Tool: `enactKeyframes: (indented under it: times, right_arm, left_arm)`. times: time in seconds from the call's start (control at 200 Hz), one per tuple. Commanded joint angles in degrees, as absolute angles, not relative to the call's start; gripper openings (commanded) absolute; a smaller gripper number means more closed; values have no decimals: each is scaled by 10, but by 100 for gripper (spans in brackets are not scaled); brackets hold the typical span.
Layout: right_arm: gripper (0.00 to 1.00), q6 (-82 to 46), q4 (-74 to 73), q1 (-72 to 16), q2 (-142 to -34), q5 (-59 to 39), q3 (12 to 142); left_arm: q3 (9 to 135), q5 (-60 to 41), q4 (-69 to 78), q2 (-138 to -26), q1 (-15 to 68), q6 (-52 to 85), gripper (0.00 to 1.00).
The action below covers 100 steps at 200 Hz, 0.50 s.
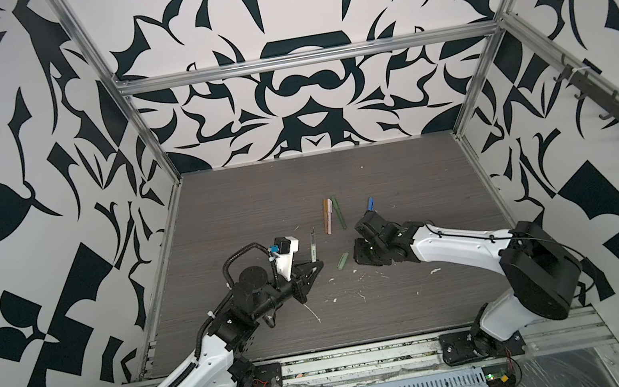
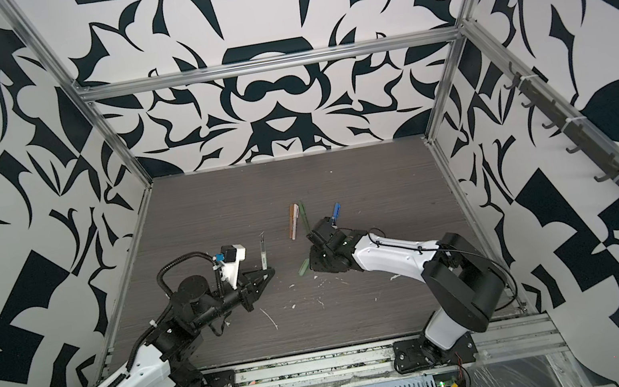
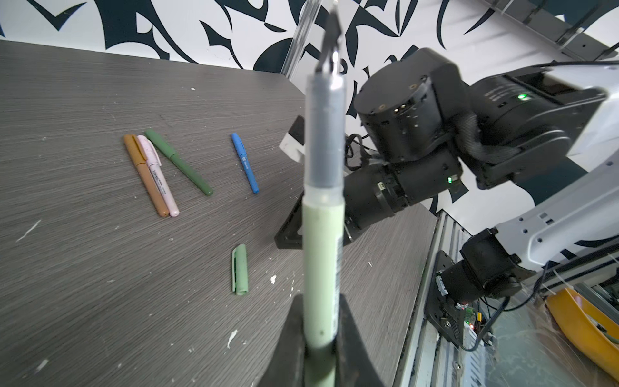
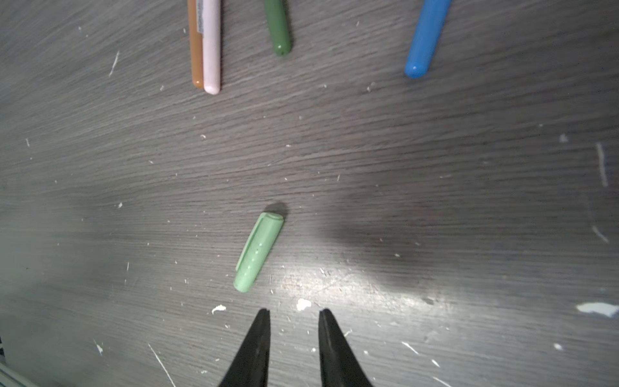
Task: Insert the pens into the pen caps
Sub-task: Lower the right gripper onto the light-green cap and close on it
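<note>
Spanning the cell, the grey counter [image 1: 257, 194] carries the pens. Left jaws clench the uncapped pale green pen [image 3: 323, 254], raised off the counter; right jaws stand parted, empty. Farther back lie an orange-brown pen [image 3: 145, 174] touching a pink pen [image 3: 159, 177], a dark green pen [image 3: 179, 162] just beside them, and a blue pen [image 3: 245, 163] apart, all capped. The pale green cap [image 4: 259, 251] lies near the right jaws.

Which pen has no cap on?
The pale green pen, gripped by the left gripper, tip bare. The orange-brown pen, pink pen, dark green pen and blue pen lie capped on the table.

Top views high, looking down, wrist views close, sharing pale green cap [image 3: 239, 269]
</note>
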<state>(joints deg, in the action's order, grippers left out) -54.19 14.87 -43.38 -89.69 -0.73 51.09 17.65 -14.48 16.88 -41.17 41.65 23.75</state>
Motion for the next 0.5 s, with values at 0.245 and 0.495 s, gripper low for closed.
enactKeyframes:
  times: [0.245,0.495]
  right_arm:
    - [32,-612,82,-432,-951,-24,541]
    - [33,-623,34,-432,-978,-31,535]
  left_arm:
    - [160,-166,172,-387,416,228,5]
    - [156,-176,169,-383,416,230,5]
